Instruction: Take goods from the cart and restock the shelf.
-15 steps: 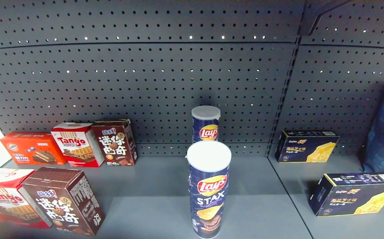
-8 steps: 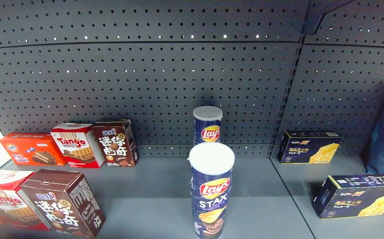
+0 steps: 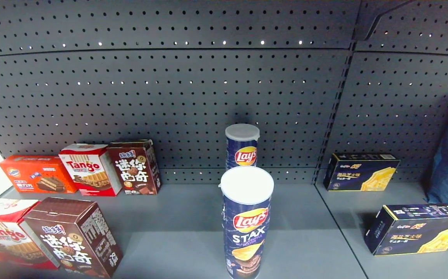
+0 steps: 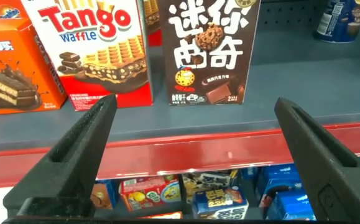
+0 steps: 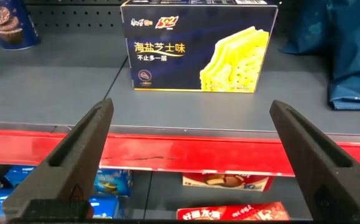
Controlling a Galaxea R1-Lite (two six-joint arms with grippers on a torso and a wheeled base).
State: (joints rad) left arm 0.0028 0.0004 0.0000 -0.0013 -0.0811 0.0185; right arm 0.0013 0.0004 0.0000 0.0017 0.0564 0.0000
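Head view: front chip can (image 3: 246, 221) stands upright on grey shelf (image 3: 177, 211).

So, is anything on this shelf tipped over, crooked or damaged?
Nothing stands out. Both chip cans stand upright with lids on, one behind the other. The snack boxes on the left and the dark blue boxes on the right stand in rows, with no visible dents or spills.

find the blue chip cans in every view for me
head: front chip can mid-shelf, rear chip can behind it.
left wrist: one can past the brown cookie box; which, unclear.
right wrist: one can past the navy cracker box.
shared: grey shelf deck.
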